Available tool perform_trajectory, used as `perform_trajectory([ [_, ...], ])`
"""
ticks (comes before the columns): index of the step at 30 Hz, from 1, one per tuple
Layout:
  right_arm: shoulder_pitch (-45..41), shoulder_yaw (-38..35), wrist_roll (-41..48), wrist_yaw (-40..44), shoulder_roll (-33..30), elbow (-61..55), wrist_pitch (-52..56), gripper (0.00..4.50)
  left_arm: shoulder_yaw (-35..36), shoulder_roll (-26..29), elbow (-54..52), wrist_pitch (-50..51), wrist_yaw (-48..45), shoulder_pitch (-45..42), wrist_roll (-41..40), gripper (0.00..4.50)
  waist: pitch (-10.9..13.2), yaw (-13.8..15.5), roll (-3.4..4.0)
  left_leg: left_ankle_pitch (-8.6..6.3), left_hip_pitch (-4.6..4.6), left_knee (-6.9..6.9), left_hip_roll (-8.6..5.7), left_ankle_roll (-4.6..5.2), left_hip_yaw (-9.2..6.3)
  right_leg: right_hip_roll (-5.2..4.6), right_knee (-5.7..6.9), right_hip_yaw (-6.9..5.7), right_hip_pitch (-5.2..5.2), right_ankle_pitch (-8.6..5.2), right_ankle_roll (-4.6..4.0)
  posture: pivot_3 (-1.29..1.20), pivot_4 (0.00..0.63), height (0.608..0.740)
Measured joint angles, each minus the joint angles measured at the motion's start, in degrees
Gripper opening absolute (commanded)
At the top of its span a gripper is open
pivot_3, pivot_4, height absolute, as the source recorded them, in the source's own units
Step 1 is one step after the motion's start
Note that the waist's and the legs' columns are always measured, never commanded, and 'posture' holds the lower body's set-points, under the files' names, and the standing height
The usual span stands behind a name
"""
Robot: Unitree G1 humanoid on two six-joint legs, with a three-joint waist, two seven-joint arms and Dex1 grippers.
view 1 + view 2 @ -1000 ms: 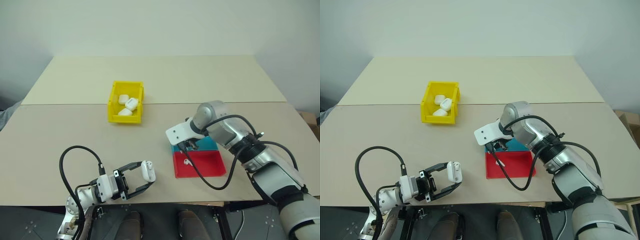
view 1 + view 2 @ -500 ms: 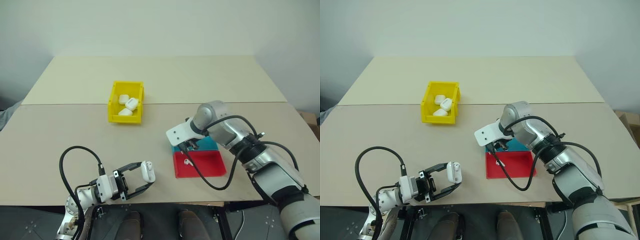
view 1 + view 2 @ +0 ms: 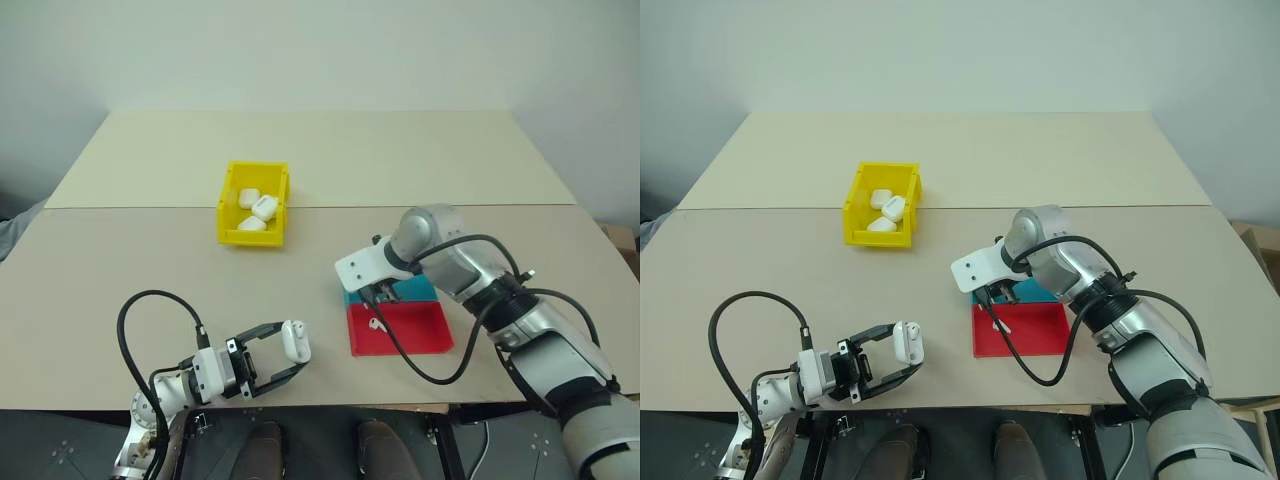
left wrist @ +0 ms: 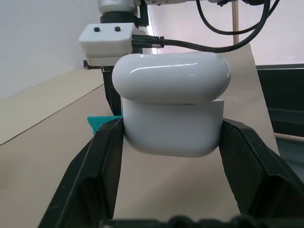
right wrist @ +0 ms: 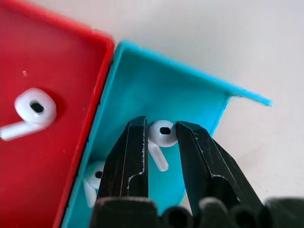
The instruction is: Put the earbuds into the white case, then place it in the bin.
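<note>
Your right gripper (image 5: 160,142) has just closed on an earbud (image 5: 161,134) over the blue tray (image 5: 190,102); carry it to the white case (image 4: 172,107), clamped in your left gripper (image 4: 171,142).

Yellow bin (image 3: 252,204), glossy white case (image 4: 172,110), white earbuds (image 5: 162,134), red tray (image 5: 42,142), blue tray (image 5: 190,102), beige table (image 3: 330,160)

The left tool (image 3: 285,358) points toward the robot's right, fingers clamped tight. The right tool (image 5: 160,138) angles downward, fingers pinched narrow.
</note>
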Motion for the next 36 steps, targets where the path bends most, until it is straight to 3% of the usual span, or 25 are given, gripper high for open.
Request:
perform_trajectory([
  [6, 0.12, -18.27, 9.93, -1.34, -4.66, -15.46, 19.57, 1.12, -0.65, -2.03, -5.49, 6.21, 2.66, -8.01, -4.52, 2.74, 0.00, 0.28, 0.00, 0.00, -0.06, 0.01, -0.06, 0.00, -0.11, -0.02, -0.08, -0.04, 0.07, -0.02, 0.06, 0.00, 0.150, 0.740],
  [12, 1.41, -40.90, 25.08, -5.79, -4.39, -31.40, 49.65, 1.12, -1.41, -4.05, -6.32, 12.47, 2.84, -16.13, -8.72, 2.74, 0.00, 0.00, -0.01, 0.00, -0.04, 0.00, -0.07, 0.00, -0.18, 0.03, -0.03, -0.04, 0.08, -0.02, 0.06, 0.00, 0.150, 0.740],
  [14, -0.78, -49.80, 29.91, -7.31, -0.91, -35.66, 60.74, 1.12, -1.82, -5.14, -6.30, 13.89, 2.76, -18.45, -9.67, 2.74, -0.01, -0.14, 0.00, 0.00, -0.03, 0.00, -0.07, 0.00, -0.19, 0.05, 0.00, -0.02, 0.08, -0.01, 0.06, 0.00, 0.150, 0.740],
  [16, -2.74, -61.46, 35.15, -8.60, 6.80, -42.61, 70.22, 1.12, -2.29, -6.78, -6.41, 16.83, 3.64, -20.66, -10.80, 2.74, -0.01, -0.09, 0.00, 0.00, -0.01, 0.00, -0.03, 0.00, -0.30, 0.15, 0.01, -0.04, 0.14, -0.02, 0.06, 0.00, 0.150, 0.740],
  [18, -1.41, -68.00, 41.00, -10.83, 13.27, -48.51, 74.68, 1.12, -2.61, -7.63, -7.77, 20.66, 5.63, -22.25, -12.21, 2.74, -0.02, -0.16, 0.00, 0.00, -0.02, 0.01, -0.02, 0.00, -0.36, 0.19, 0.01, -0.05, 0.16, -0.02, 0.06, 0.00, 0.150, 0.740],
  [22, 5.43, -73.92, 52.29, -17.74, 22.42, -52.18, 76.24, 1.12, -2.10, -7.36, -10.61, 26.38, 7.84, -23.85, -14.58, 2.74, -0.01, -0.18, 0.00, 0.00, -0.04, 0.01, -0.11, 0.00, -0.34, 0.13, 0.04, -0.02, 0.14, -0.02, 0.08, 0.00, 0.150, 0.740],
  [30, 10.47, -76.11, 71.29, -31.24, 26.05, -52.40, 76.24, 1.12, -1.97, -7.68, -10.65, 28.88, 7.25, -24.55, -14.46, 2.74, -0.01, -0.22, 0.00, 0.00, -0.06, 0.01, -0.10, 0.00, -0.38, 0.13, -0.01, -0.04, 0.16, -0.03, 0.09, 0.00, 0.150, 0.740],
  [36, 13.18, -70.91, 77.03, -38.63, 26.86, -51.50, 76.12, 1.12, -1.88, -8.59, -10.68, 29.55, 8.16, -24.34, -13.95, 2.74, -0.01, -0.69, 0.00, 0.00, -0.07, 0.01, -0.10, 0.00, -0.40, 0.15, -0.01, -0.04, 0.15, -0.04, 0.09, 0.00, 0.150, 0.740],
])
